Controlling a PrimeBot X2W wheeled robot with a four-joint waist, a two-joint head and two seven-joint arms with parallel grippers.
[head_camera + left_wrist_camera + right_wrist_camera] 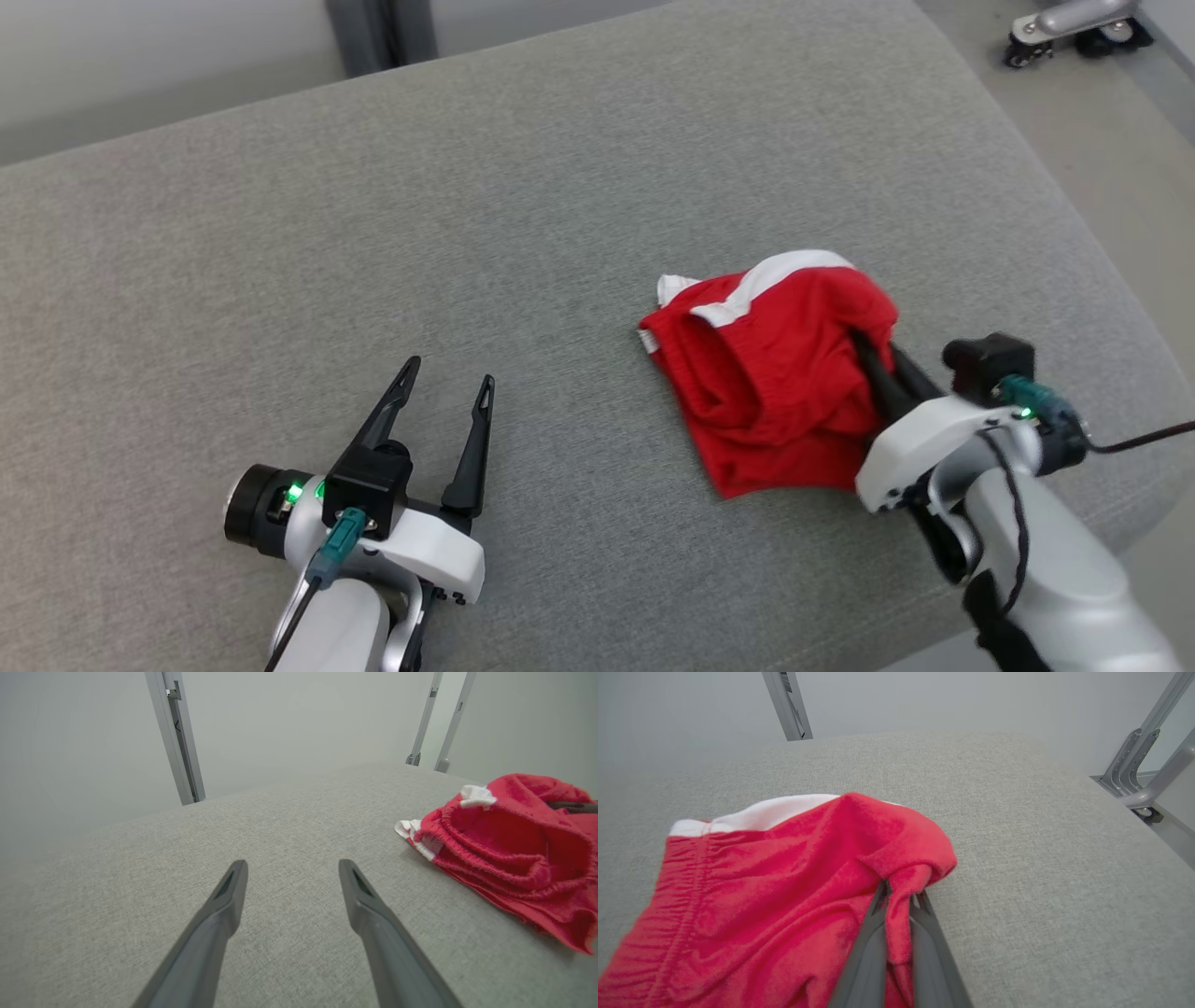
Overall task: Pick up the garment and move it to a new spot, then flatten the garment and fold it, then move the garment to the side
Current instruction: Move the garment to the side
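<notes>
Right hand pinches a fold of the crumpled red shorts with white trim, right of centre on the grey fabric cushion; it should lift clear (left hand gapes empty) before carrying.

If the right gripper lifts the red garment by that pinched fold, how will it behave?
Probably floppy: the garment lies in soft crumpled folds, so it would likely hang limp from the right gripper. Likely light, since thin cloth fits between the shut fingers. Pushed across the woven cushion, it would probably bunch rather than slide.
</notes>
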